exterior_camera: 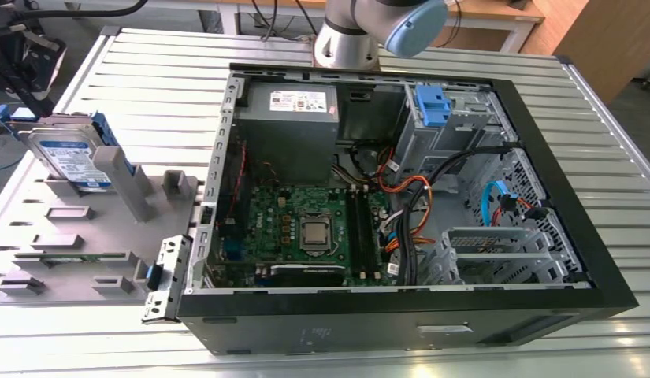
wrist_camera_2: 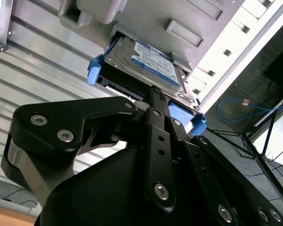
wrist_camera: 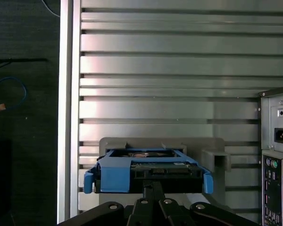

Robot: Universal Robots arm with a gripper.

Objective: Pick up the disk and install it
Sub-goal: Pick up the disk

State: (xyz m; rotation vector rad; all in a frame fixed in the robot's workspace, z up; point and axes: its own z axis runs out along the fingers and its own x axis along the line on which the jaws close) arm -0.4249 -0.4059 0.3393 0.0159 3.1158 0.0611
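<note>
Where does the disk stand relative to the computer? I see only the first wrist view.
Observer: The disk stands on edge in a grey holder, at the exterior view's left of the open computer case.
Operator: Which side carries the label?
Observer: In the second wrist view, the label lies on the broad face turned to that camera.
Operator: Anything blue inside the case?
Observer: In the exterior view, a blue latch lies on top of the metal drive cage.

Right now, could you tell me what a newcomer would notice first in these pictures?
The open computer case on the slatted table draws the eye first, its green circuit board bare. At the exterior view's left the disk stands on edge in a grey holder; in the second wrist view the gripper is at its edge.
</note>
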